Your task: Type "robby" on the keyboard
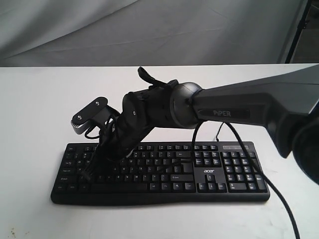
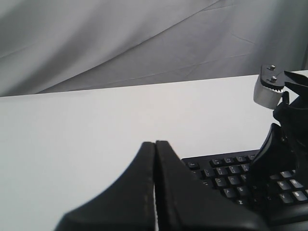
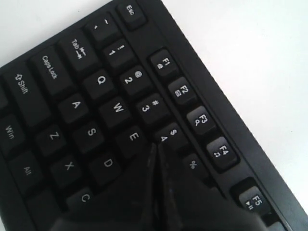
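Reaching down pinched together, the right end effector (image 3: 157, 151) covers the keyboard (image 1: 234, 174) just past E (image 3: 134, 136); letter 1, R, seemingly needs a straight press.

Lab setup: white tbl (image 1: 40, 99), grey cloth bkdrop (image 1: 149, 30)

The keyboard (image 3: 96, 96) lies on the white table (image 3: 250, 57), with its Esc corner in frame. The right hand (image 3: 156, 148) has both fingers pressed together with no gap. Its tip is positioned just beside the E key (image 3: 134, 136) and the 4 key (image 3: 168, 134). Contact with a key cannot be confirmed.
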Controlling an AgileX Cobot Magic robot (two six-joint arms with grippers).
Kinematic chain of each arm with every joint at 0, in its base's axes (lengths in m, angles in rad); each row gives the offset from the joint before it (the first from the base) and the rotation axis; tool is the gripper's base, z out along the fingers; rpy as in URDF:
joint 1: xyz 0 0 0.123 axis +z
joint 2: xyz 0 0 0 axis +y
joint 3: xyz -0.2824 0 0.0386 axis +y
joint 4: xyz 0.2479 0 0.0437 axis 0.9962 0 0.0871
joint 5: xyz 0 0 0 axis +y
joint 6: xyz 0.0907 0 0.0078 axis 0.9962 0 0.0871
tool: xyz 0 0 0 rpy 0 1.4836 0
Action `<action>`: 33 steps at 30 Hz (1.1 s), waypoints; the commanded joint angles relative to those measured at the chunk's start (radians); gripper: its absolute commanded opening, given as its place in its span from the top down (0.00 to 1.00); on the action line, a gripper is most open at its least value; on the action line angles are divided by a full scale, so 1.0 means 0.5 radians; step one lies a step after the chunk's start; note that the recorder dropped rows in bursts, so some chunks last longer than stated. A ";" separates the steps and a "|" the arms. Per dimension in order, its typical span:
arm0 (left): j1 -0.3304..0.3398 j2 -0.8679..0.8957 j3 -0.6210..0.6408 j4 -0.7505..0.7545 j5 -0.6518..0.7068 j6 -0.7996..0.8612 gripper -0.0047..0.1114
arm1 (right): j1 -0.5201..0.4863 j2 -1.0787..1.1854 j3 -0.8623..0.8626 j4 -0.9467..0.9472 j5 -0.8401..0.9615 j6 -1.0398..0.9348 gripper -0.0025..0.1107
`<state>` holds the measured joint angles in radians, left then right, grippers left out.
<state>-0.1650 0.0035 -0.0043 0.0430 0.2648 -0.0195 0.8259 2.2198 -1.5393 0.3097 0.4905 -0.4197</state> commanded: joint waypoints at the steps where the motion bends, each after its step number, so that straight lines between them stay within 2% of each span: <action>1: -0.013 -0.007 0.009 0.010 -0.015 -0.006 0.96 | -0.005 0.002 -0.010 -0.015 -0.010 0.009 0.98; 13: -0.013 -0.007 0.009 0.010 -0.015 -0.006 0.96 | -0.040 -0.205 -0.002 -0.111 0.104 0.080 0.98; 22: -0.013 -0.007 0.009 0.010 -0.015 -0.006 0.96 | -0.236 -0.565 0.468 -0.106 0.080 0.190 0.98; 33: -0.013 -0.007 0.009 0.010 -0.015 -0.006 0.96 | -0.236 -0.476 0.597 -0.062 -0.080 0.173 0.98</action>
<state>-0.1650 0.0035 -0.0043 0.0430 0.2648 -0.0195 0.7100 1.9683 -1.2464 0.2743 0.4720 -0.3302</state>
